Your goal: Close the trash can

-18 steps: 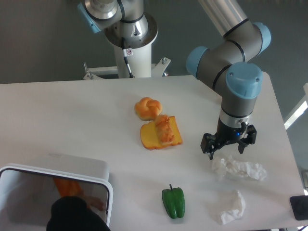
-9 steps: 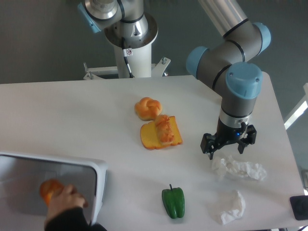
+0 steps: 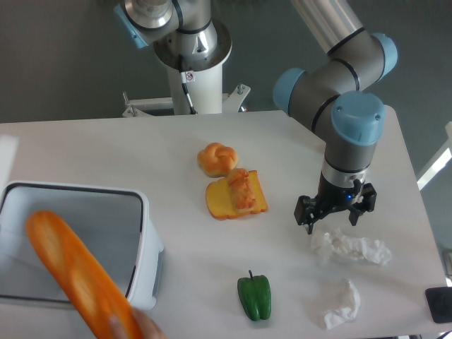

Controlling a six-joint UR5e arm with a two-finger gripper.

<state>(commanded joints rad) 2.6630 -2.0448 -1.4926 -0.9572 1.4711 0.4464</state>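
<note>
The trash can [image 3: 143, 233] is a large white boxy bin at the table's front left, and its top stands open, showing the grey inside. A white sliver at the left edge [image 3: 7, 161] may be its raised lid. A blurred long orange object [image 3: 81, 279], held from below by a person's hand [image 3: 145, 326], crosses in front of the bin's opening. My gripper [image 3: 335, 216] hangs far to the right, pointing down with its fingers spread open and nothing between them. It sits well above a crumpled white paper [image 3: 353, 247].
A bun [image 3: 217, 158] and an orange slice topped with pastry [image 3: 236, 195] lie mid-table. A green pepper [image 3: 254, 296] sits at the front, with a second crumpled paper [image 3: 339, 304] to its right. A dark object [image 3: 439, 305] lies at the right edge.
The bin has shifted and now shows its open top. The person's hand has brought the orange object up and forward in front of it. My arm has not moved.
</note>
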